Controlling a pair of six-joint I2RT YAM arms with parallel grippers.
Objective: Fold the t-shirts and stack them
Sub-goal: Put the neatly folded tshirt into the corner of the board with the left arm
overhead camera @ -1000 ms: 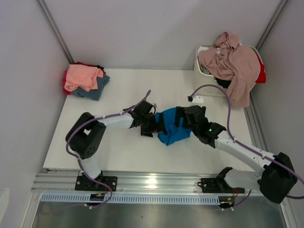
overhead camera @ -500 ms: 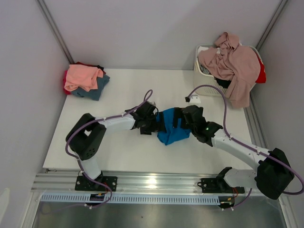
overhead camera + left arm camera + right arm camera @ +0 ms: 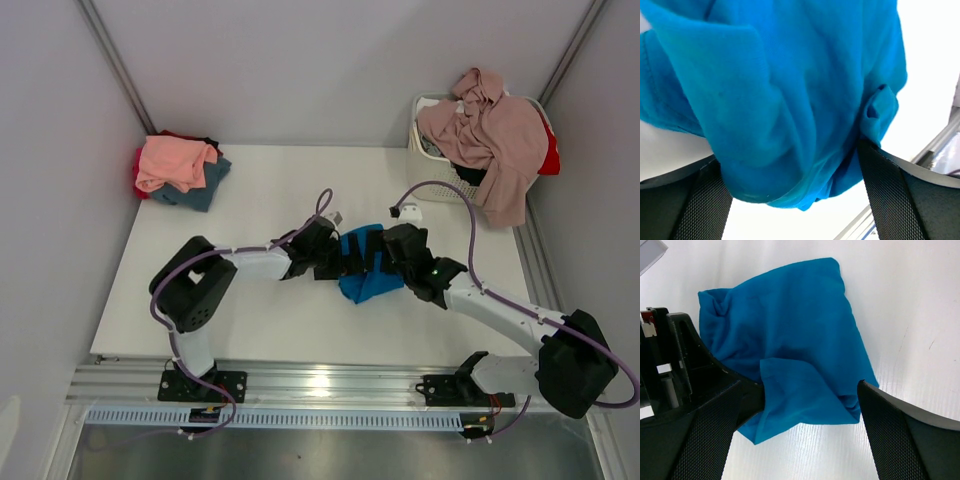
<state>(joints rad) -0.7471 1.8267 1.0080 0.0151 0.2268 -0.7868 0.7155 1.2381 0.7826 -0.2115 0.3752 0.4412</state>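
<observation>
Two claws meet at the blue shirt, which lies bunched in a small heap on the white table; all places below are given from this shirt. The left claw is at the left side of the shirt and the right claw is at its right side, the left one low at the cloth and the right one held higher. In the left wrist view the fingers of the left claw stand wide apart. The blue cloth sits between them and fills almost the whole picture, but they do not pinch it. In the right wrist view the right claw is also fully spread, with its fingers on both sides of the shirt. The shirt rests loose on the table between them, with one corner folded over on top. Far to the left of the blue shirt, and behind it, there is a pile of shirts: a salmon pink shirt on top, a blue-grey shirt under it, and the edge of a red shirt at the outer side. Behind the blue shirt, to the right, stands a white basket, and a mauve-pink shirt is draped over its rim.
</observation>
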